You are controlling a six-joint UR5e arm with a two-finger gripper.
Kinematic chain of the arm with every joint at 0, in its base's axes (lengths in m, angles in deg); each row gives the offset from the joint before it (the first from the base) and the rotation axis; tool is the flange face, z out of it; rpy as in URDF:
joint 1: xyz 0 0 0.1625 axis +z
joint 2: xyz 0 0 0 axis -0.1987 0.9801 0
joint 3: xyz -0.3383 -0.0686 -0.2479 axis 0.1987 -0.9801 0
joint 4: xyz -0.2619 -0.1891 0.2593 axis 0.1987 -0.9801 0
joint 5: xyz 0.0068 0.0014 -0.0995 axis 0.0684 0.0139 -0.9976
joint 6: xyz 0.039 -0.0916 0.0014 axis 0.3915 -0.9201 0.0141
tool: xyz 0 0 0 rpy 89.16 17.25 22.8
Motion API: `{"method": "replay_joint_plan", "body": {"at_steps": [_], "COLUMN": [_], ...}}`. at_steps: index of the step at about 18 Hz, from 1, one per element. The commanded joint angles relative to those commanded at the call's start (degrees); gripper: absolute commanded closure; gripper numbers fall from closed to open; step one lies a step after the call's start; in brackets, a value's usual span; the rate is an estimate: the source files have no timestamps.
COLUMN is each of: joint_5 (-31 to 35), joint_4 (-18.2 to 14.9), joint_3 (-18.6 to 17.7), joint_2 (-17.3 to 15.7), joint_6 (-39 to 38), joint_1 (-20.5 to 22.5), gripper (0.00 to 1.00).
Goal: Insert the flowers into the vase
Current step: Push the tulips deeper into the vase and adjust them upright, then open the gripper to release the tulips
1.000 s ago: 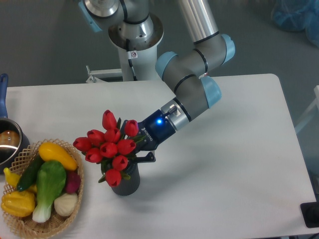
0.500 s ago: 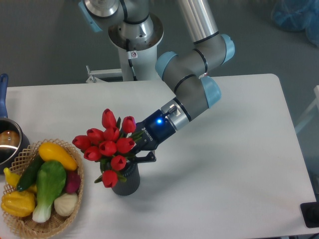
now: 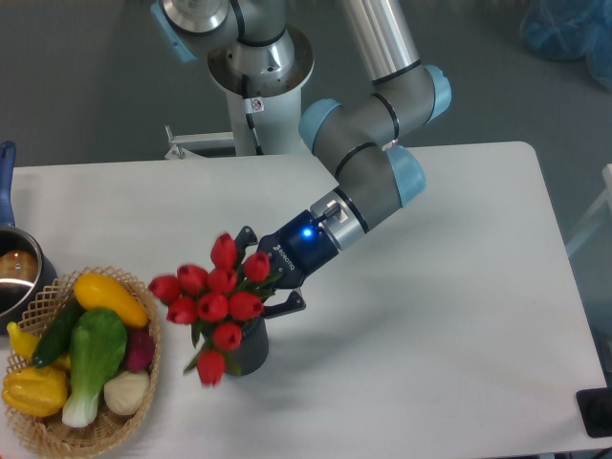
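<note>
The gripper (image 3: 265,271) has its two fingers spread apart beside the red tulips (image 3: 215,301), whose smooth rounded buds stand in the dark grey cylindrical vase (image 3: 248,351) on the white table (image 3: 430,316).

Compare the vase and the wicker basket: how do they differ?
The vase is dark grey, narrow and smooth-looking; the basket is tan, woven and much wider. The vase holds the red flowers; the basket holds toy vegetables. The vase stands near the gripper; the basket sits at the table's left edge. Both rest upright on the table.
</note>
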Motion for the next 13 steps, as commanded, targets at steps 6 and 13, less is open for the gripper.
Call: {"method": "replay_joint_plan", "body": {"at_steps": [6,13], "joint_5": [0.0,0.2], "joint_4": [0.0,-0.1], "joint_3": [-0.3,-0.3], "joint_2": [0.1,0.0], "joint_6": [1.2,1.1], "joint_1": [0.1,0.4], "gripper": [0.38,0.00]}}
